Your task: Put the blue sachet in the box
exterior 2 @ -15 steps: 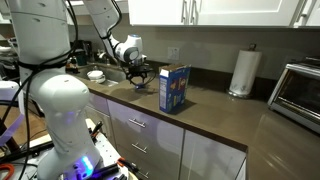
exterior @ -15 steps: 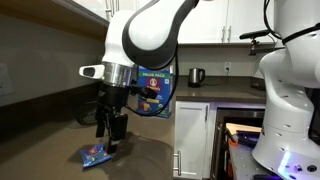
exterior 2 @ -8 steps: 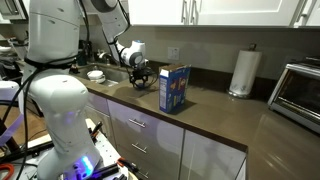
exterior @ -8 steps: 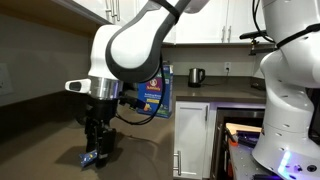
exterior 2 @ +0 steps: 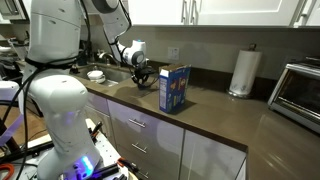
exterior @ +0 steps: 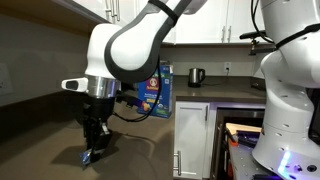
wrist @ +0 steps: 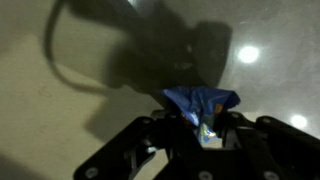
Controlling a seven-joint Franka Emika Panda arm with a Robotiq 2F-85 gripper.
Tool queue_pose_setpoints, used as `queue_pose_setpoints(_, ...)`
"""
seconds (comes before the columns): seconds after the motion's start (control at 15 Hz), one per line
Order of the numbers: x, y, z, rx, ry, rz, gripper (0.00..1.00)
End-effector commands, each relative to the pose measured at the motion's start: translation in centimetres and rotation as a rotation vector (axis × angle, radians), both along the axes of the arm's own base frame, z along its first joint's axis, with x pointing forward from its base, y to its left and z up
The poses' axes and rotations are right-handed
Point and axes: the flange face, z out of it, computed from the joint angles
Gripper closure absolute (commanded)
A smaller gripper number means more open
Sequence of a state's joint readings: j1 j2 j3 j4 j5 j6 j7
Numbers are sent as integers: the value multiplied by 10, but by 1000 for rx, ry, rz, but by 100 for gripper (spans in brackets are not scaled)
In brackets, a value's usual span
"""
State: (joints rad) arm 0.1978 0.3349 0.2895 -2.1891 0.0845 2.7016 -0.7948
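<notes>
Gripper [exterior: 93, 151] is pointing straight down at the counter [exterior: 145, 158], with its tips a little above the surface. In the wrist view the blue sachet [wrist: 203, 104] is sitting between the two fingers [wrist: 166, 128], bunched and bulging past the tips. The fingers are pressing in on its two sides, so the gripper is judged to be pinching the sachet rather than standing open around it. In an exterior view only a blue corner of the sachet [exterior: 97, 157] is showing below the tips, low against the counter. The box [exterior: 155, 90] is standing upright, apart from the gripper and further along the counter, also seen in an exterior view [exterior 2: 173, 88] beside the gripper [exterior 2: 140, 79]. Its long axis is running vertically and its top is sitting well above the sachet. The coming move therefore likely needs a lift before travel sideways over the top. Whether the top flaps are open cannot be told.
</notes>
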Motion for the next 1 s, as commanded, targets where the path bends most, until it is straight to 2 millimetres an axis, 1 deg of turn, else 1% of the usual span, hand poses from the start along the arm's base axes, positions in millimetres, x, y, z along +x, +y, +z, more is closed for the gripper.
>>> queue_pose_setpoints(0.0,-15,0,13,-26,9,-1,95)
queue_pose_setpoints(0.07,-19,0,15,-29,15,-1,96)
queue_pose_setpoints(0.13,-26,0,19,-36,26,-7,94)
queue_pose_setpoints(0.2,-31,-2,22,-45,36,-13,96)
queue_pose_setpoints(0.27,-38,-5,27,-52,43,-23,94)
queue_pose_setpoints(0.33,-45,-9,32,-55,49,-35,96)
queue_pose_setpoints(0.47,-58,-16,44,-59,49,-59,94)
queue_pose_setpoints(0.67,-79,-29,72,-48,30,-93,95)
queue_pose_setpoints(0.93,-101,-43,111,-17,0,-147,95)
